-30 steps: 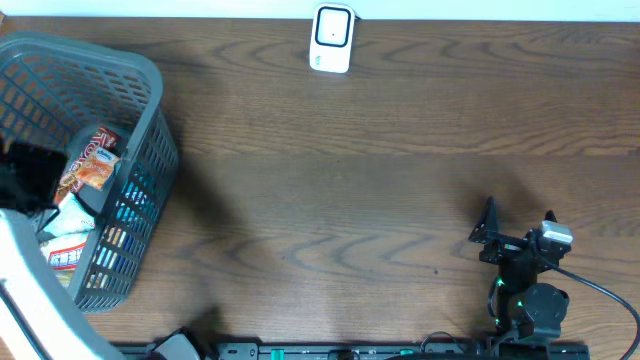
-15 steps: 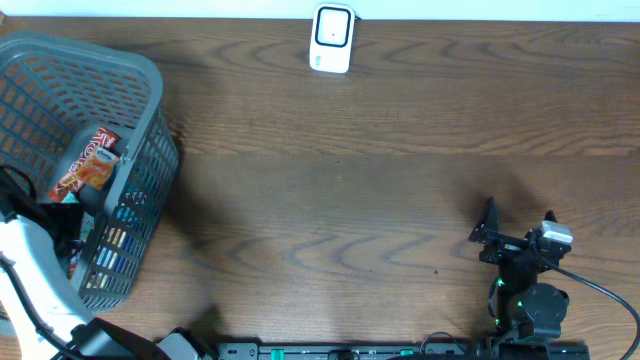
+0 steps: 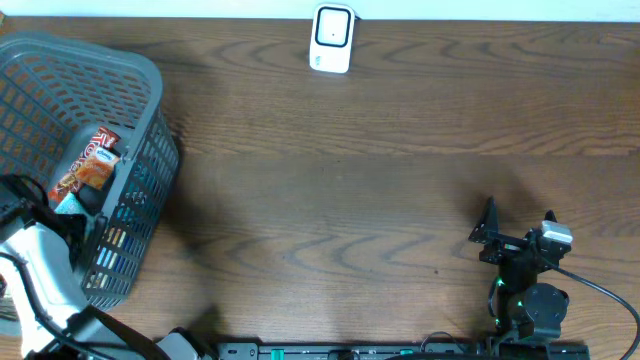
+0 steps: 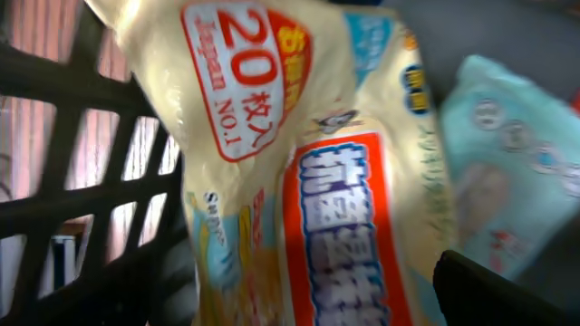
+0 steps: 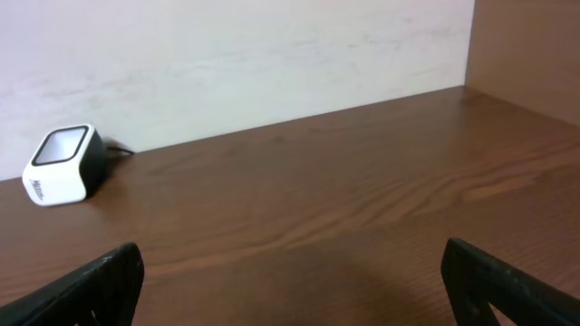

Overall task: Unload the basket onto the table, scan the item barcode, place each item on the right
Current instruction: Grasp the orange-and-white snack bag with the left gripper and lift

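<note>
Overhead view: left gripper has swung, over the last second, from the basket's outer left edge to over the near part of the grey plastic mesh basket. The orange-red snack packet in the basket now lies uncovered. The white box-shaped barcode scanner stands well apart from the basket and has not moved. The right gripper is farther still, jaws wide, unmoved.

Left wrist view: a cream-yellow soft pack with a red label leans against the basket wall and fills the view, with a pale blue soft pack beside it. One dark finger shows. Jaws wide, nothing held.

Right wrist view: both fingers spread, only the scanner ahead.

Judgement: picking has begun; no item is gripped yet.
</note>
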